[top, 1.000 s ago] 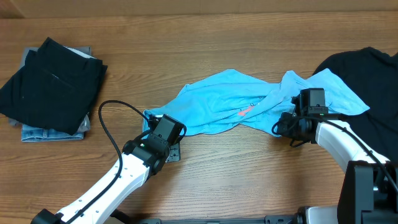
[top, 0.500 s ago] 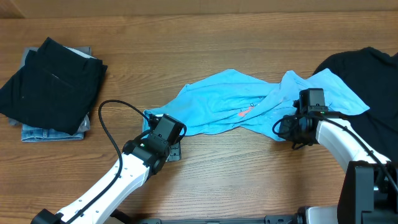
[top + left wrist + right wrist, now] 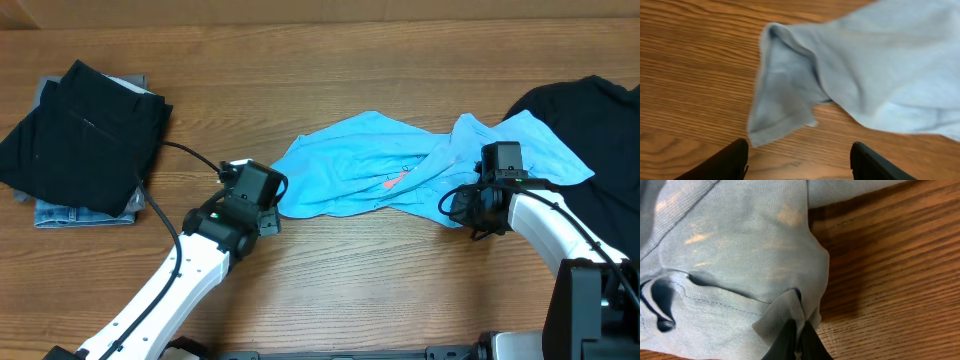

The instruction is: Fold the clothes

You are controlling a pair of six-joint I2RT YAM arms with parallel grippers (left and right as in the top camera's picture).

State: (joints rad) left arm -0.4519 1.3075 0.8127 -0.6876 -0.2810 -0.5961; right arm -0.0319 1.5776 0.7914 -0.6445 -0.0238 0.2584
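Observation:
The clothes to fold are chiefly a light blue T-shirt (image 3: 350, 165), lying crumpled across the middle of the table. My left gripper (image 3: 266, 207) hovers at its left end. In the left wrist view it (image 3: 797, 161) stands open, nothing between the fingers (image 3: 730, 162), and a loose corner of the shirt (image 3: 785, 107) lies just ahead on the wood. My right gripper (image 3: 463, 207) sits at the shirt's front right edge. The right wrist view shows it (image 3: 798, 336) shut on a small pinched fold of the shirt (image 3: 740, 255).
A folded pile of dark clothes (image 3: 85, 135) on jeans rests at the far left. A black garment (image 3: 590, 150) is spread at the right edge, behind my right arm. Bare wooden table (image 3: 350, 280) runs along the front.
My left arm has swung up and to the left, to the shirt's left end, its jaws a little wider. The right gripper has closed tight on the fold and barely shifted.

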